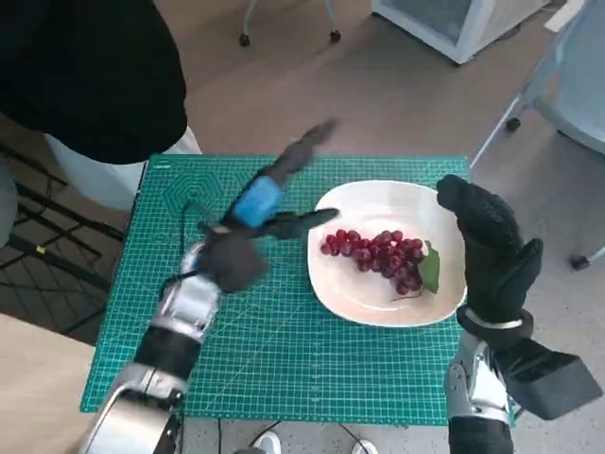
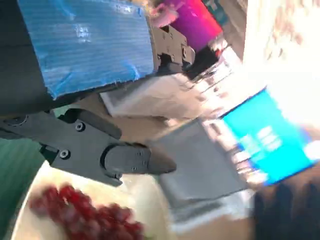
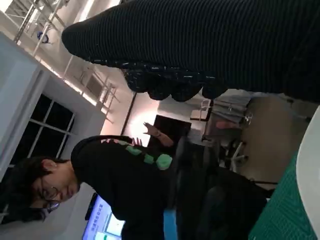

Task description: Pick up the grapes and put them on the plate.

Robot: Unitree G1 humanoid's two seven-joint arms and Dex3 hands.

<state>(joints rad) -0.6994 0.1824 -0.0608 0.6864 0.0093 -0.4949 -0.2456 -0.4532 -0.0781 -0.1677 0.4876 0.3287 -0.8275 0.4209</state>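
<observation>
A bunch of red grapes [image 1: 376,255] with a green leaf lies on the white plate [image 1: 354,293], which sits on the green cutting mat. My left hand [image 1: 260,206] hovers just left of the plate, fingers spread and holding nothing; it looks blurred. In the left wrist view the grapes [image 2: 82,212] lie on the plate [image 2: 35,180] below the black fingers [image 2: 125,159] of my left hand [image 2: 82,92]. My right hand [image 1: 487,236] is raised upright at the plate's right edge, empty. The right wrist view shows the glove [image 3: 210,50] and a sliver of the plate [image 3: 310,175].
The green mat [image 1: 265,350] covers the small table. A person in black stands at the far left [image 1: 85,66] and shows in the right wrist view [image 3: 130,190]. Chair and furniture legs [image 1: 510,123] stand on the floor beyond the table.
</observation>
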